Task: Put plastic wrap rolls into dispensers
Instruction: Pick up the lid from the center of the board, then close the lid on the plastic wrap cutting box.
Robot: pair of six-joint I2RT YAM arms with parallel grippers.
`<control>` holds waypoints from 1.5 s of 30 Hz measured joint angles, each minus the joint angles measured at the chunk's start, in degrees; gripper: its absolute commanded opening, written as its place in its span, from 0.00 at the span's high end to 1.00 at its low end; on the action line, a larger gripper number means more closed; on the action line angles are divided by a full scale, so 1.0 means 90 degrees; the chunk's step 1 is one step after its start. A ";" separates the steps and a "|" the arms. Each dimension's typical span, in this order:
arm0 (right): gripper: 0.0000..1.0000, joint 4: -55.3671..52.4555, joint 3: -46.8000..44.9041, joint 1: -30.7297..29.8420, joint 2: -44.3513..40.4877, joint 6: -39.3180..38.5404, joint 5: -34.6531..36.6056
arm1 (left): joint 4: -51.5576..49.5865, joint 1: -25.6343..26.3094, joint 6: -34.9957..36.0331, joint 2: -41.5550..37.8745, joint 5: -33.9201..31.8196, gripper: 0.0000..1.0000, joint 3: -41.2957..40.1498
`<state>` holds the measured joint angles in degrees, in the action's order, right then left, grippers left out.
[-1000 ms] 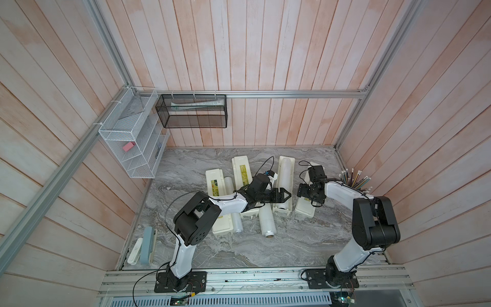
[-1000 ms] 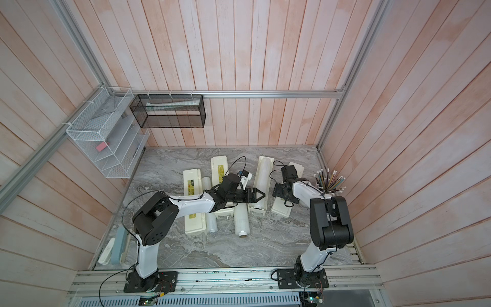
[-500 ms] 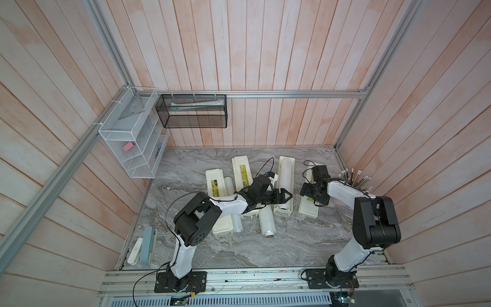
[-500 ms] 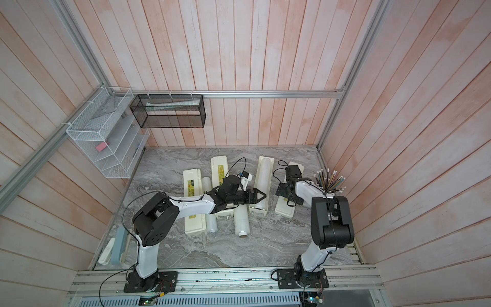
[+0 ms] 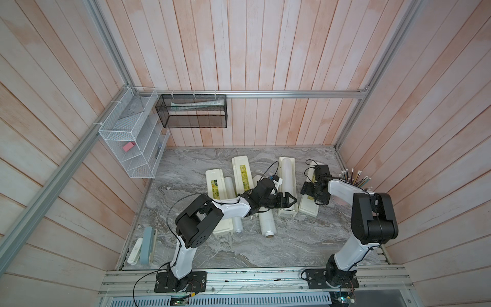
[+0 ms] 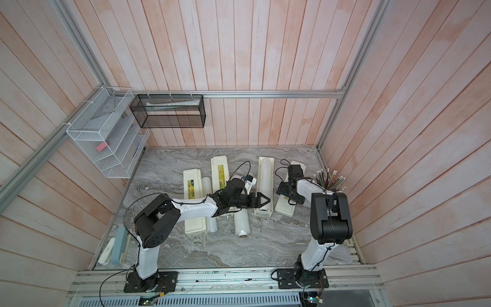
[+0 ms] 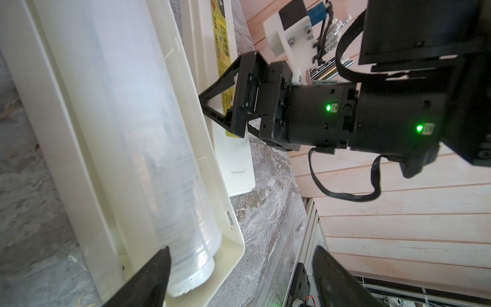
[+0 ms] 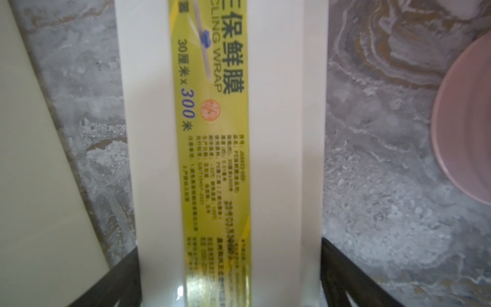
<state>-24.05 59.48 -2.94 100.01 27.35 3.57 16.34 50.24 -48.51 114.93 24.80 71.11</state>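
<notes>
~1 of 3 done: one plastic wrap roll sits in the open dispenser, its lid lying open beside it, not yet shut. Left end effector is spread wide and empty at the trough's near end. Right end effector is wide apart astride the lid, no clear grip. Still to do: loose roll and second roll on the table, plus 2 shut dispensers.

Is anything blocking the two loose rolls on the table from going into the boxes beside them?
Yes. The left box and the middle box both have their labelled lids shut, and the left arm stretches over the left roll and the right roll.
</notes>
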 measured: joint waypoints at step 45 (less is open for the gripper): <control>0.16 -0.0692 0.1088 -0.1423 -0.0950 -0.0848 -0.0231 | -0.0889 -0.0731 0.0636 -0.1455 0.0729 0.00 -0.0313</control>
<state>-30.28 69.28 -15.75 91.46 19.73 1.50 8.34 43.66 -42.78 101.84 31.35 68.29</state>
